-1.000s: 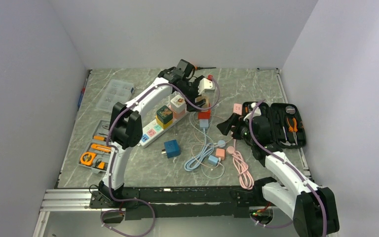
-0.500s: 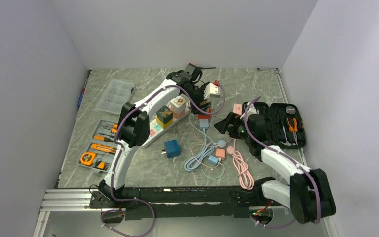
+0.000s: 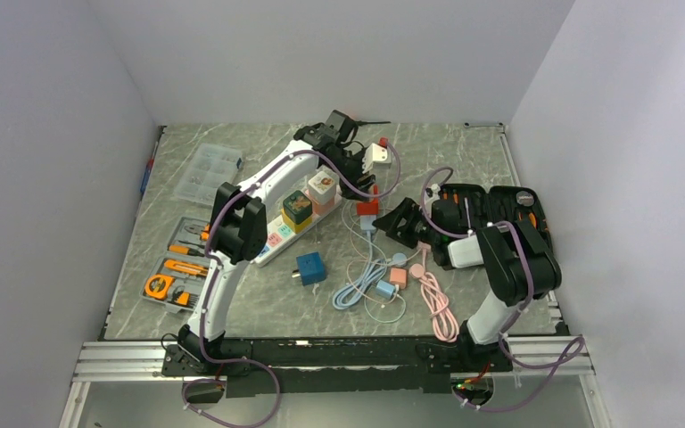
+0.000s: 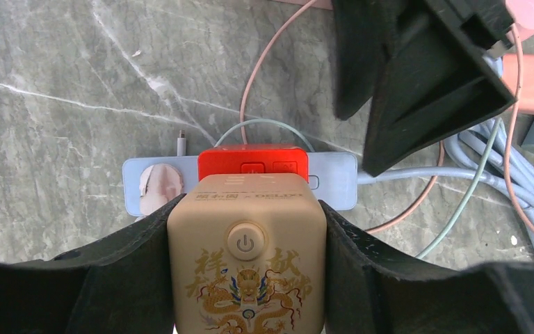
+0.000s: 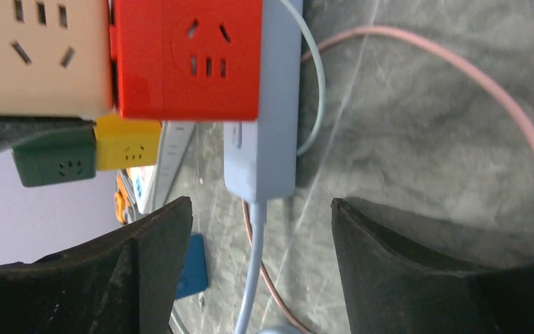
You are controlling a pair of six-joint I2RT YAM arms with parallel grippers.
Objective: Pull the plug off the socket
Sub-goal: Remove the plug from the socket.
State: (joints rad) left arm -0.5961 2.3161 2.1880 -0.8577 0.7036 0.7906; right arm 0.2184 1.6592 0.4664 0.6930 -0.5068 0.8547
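A beige cube plug (image 4: 247,278) with a gold dragon print and a power button sits on top of a red cube plug on a light-blue socket strip (image 4: 334,177). My left gripper (image 4: 248,209) is shut on the beige plug, with a finger pressed on each side of it. From above, the left gripper (image 3: 359,178) hides that plug. My right gripper (image 5: 259,209) stands open, its fingers (image 4: 431,76) just off the strip's cable end (image 5: 264,139). The strip's blue cable (image 5: 250,278) runs between the jaws untouched. In the top view the right gripper (image 3: 391,223) sits right of the red cube (image 3: 368,207).
A white power strip (image 3: 272,241) carries a green cube (image 3: 297,207) and another cube. A blue cube (image 3: 310,267), coiled blue and pink cables (image 3: 437,303), a black tool case (image 3: 504,223), an orange tool tray (image 3: 174,267) and a clear box (image 3: 207,169) lie around.
My left gripper's jaws have closed from wide open onto the beige plug. The right arm has swung left toward the blue strip, with its jaws narrowing a little.
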